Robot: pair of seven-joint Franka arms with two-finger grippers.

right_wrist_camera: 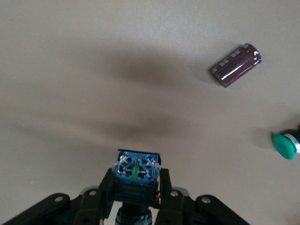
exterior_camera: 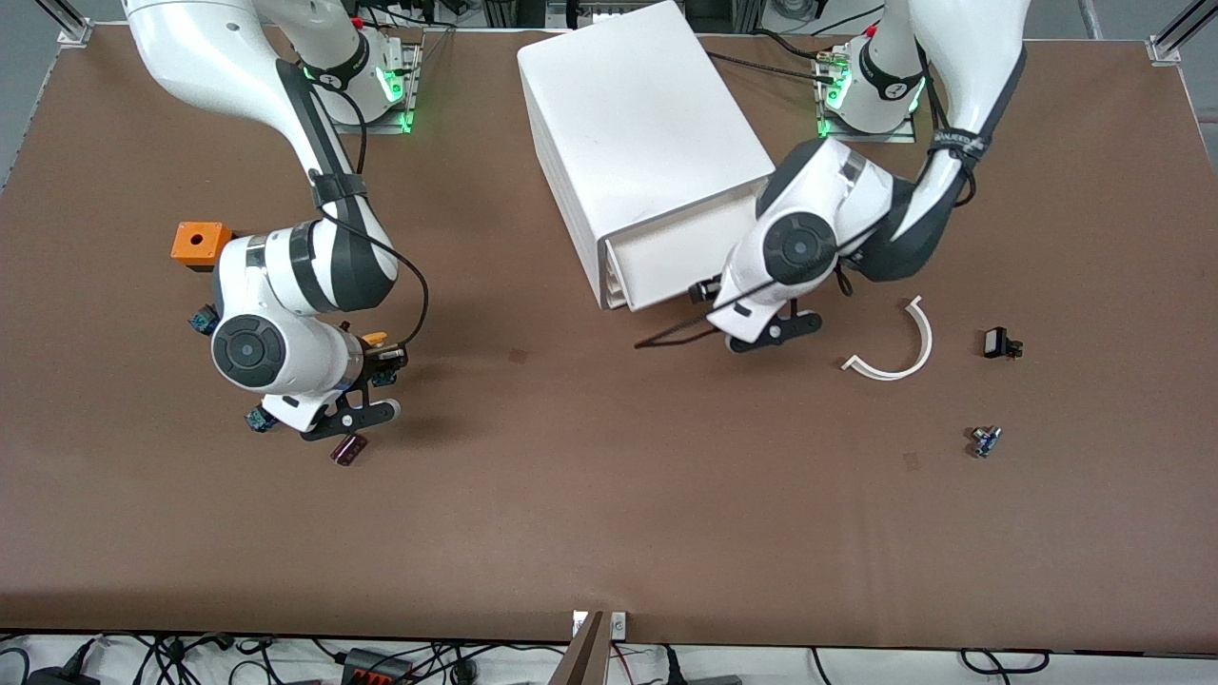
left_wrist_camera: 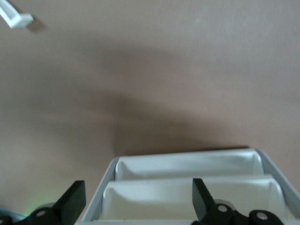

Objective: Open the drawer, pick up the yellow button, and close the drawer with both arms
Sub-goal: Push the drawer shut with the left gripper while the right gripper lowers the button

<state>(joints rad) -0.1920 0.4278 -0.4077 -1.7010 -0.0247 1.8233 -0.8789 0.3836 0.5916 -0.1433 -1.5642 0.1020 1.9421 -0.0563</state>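
Right tool carries the button; left tool sits at the drawer.

Right tool (right_wrist_camera: 135,190), clamped on the button (right_wrist_camera: 136,171), blue contact block pointing down, hangs over the surface (exterior_camera: 590,495). Left tool (left_wrist_camera: 136,201), fingers apart, faces the drawer (left_wrist_camera: 187,176). No legible writing.

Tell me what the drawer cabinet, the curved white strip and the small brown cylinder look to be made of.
Cabinet: likely white plastic, a smooth matte shell with moulded, thin-walled drawer fronts.
Curved strip: probably rigid white plastic, since it holds a clean arc with a flat lip.
Brown cylinder: seemingly a glossy plastic-sleeved part with a ribbed metallic end; what lies under the sleeve is unclear.
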